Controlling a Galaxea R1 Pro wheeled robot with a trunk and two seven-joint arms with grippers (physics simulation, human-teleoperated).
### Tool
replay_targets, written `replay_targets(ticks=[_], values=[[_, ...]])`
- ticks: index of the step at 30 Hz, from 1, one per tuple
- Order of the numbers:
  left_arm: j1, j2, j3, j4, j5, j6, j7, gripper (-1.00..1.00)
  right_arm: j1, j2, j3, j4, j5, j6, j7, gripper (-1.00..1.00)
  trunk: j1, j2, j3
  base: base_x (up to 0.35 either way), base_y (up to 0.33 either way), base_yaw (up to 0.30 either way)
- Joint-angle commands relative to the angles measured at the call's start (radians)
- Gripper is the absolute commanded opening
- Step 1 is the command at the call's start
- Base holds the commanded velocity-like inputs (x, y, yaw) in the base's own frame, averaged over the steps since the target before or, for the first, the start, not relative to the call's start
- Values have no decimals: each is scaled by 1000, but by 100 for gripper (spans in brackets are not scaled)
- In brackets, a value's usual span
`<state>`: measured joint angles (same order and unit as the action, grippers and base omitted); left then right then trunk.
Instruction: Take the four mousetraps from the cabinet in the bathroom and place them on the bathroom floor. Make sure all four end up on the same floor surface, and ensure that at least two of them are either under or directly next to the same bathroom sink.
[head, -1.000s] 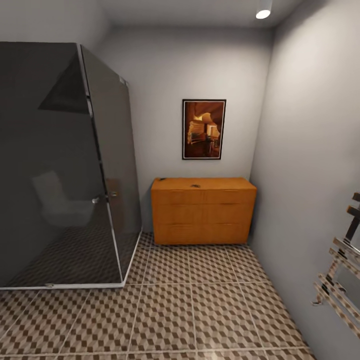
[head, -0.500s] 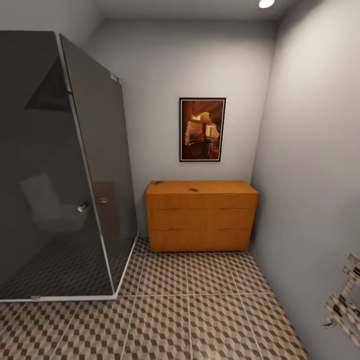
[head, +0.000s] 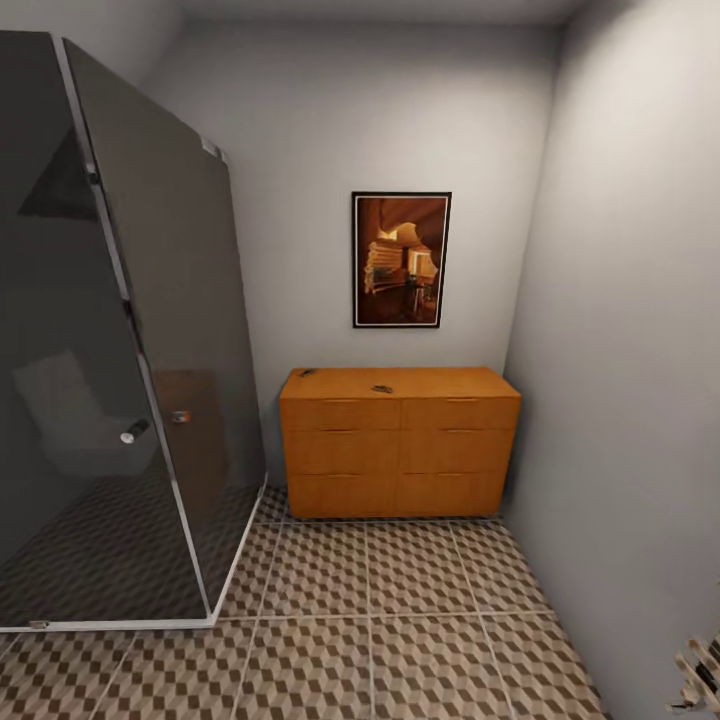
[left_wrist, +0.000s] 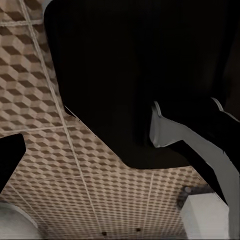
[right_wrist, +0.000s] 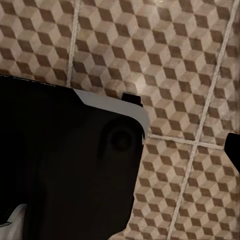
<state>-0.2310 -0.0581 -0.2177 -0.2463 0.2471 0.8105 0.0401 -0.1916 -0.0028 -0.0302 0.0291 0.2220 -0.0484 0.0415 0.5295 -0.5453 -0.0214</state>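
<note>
Resting on top of the cabinet (head: 400, 440) are two small dark specks, likely mousetraps (head: 382, 389), one near the top's middle and another (head: 307, 373) at its left back corner; they are too small to make out. This low orange-brown cabinet stands against the far wall, on the bathroom floor (head: 400, 620). Above the cabinet hangs a framed picture (head: 401, 259). Left of the cabinet stands a dark glass shower enclosure (head: 110, 380). Both wrist views look down on cube-patterned tiles past dark robot parts; whether either gripper is spread or closed cannot be told.
</note>
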Motion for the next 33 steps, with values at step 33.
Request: replay_targets(ticks=[33], values=[[-1, 3, -8, -5, 11, 33, 5, 100, -2, 0, -4, 3, 5, -1, 1, 100, 1, -2, -2, 307, -96, 0]])
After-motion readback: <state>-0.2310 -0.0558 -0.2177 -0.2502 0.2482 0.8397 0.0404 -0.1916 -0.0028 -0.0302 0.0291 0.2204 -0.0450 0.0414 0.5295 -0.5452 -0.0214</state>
